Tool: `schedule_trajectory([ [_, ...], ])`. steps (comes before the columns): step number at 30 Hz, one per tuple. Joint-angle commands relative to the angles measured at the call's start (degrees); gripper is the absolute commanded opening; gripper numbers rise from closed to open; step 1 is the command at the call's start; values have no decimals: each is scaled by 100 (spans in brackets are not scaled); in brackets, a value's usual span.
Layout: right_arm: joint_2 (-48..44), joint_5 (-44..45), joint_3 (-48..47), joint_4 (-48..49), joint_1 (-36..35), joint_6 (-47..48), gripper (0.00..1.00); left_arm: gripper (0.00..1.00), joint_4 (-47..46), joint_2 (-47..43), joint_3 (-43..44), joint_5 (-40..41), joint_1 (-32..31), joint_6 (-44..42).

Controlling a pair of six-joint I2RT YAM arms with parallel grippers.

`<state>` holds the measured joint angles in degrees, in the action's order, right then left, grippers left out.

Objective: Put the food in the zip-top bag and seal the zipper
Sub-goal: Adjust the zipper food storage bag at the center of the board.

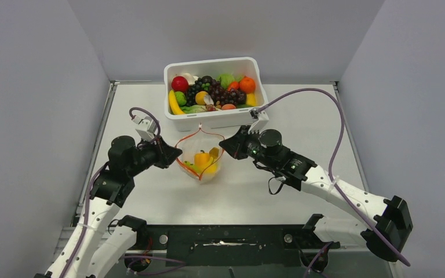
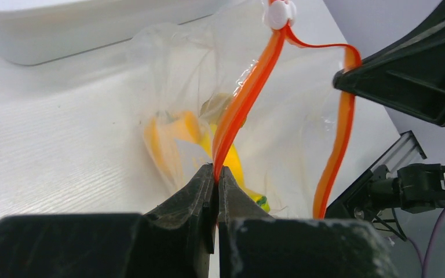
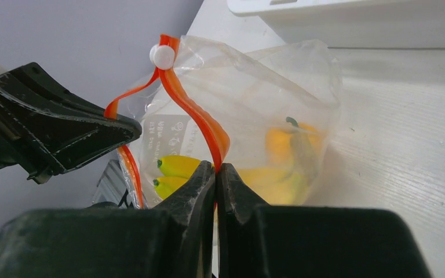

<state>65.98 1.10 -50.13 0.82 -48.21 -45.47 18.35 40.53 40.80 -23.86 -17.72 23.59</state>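
The bag [image 2: 168, 75] is thin clear plastic, crinkled and shiny, with a smooth glossy orange zipper [image 2: 249, 92] and a white plastic slider [image 2: 279, 13] at the top of the left wrist view. The banana [image 3: 177, 167] inside looks glossy; the tub [image 1: 211, 120] is smooth white plastic, the table [image 2: 52, 145] matt white with fine ribbing, the left gripper [image 2: 216, 171] matt black plastic.

The zip-top bag [image 3: 249, 110] bears small print, seemingly illegible.

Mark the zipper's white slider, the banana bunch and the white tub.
white slider [image 3: 163, 57], right wrist view, on its round face.
banana bunch [image 3: 179, 165], right wrist view, on the upper banana.
white tub [image 1: 208, 120], top view, on its near wall.
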Motion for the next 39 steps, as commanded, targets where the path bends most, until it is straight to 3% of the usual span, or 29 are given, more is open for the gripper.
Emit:
schedule_trajectory([
  [1, -270, 293, -255, 429, 66, -127, 0, 0, 613, 97, 616, 381, -17, -203],
  [3, -81, 110, -261, 514, 66, -260, 0, 0, 449, 127, 726, -150, -22, 107],
  [6, 279, -282, -321, 641, 54, -354, 0, 0, -515, 38, 586, -1117, -22, 1001],
  [9, 379, -394, -393, 758, 24, -321, 0, 0, -1337, -74, 400, -1382, -26, 1652],
  [13, 246, -212, -599, 487, 21, 0, 0, 0, -936, -56, 399, -1122, -22, 1195],
  [16, -127, 437, -597, 5, 146, 123, 0, 0, 43, -73, 585, 203, -15, 392],
  [18, -347, 480, -485, 47, 253, 93, 0, 0, 211, -22, 562, 546, -13, 243],
  [23, -204, -59, -395, 534, 168, -4, 0, 0, -272, 371, 454, -479, -27, 772],
  [28, 217, 360, -1139, -108, -325, 776, 0, 0, -1650, 395, 279, -1536, -25, 1856],
  [39, 460, 129, -783, 92, -248, 948, 0, 0, -715, 480, 408, -846, -26, 767],
])
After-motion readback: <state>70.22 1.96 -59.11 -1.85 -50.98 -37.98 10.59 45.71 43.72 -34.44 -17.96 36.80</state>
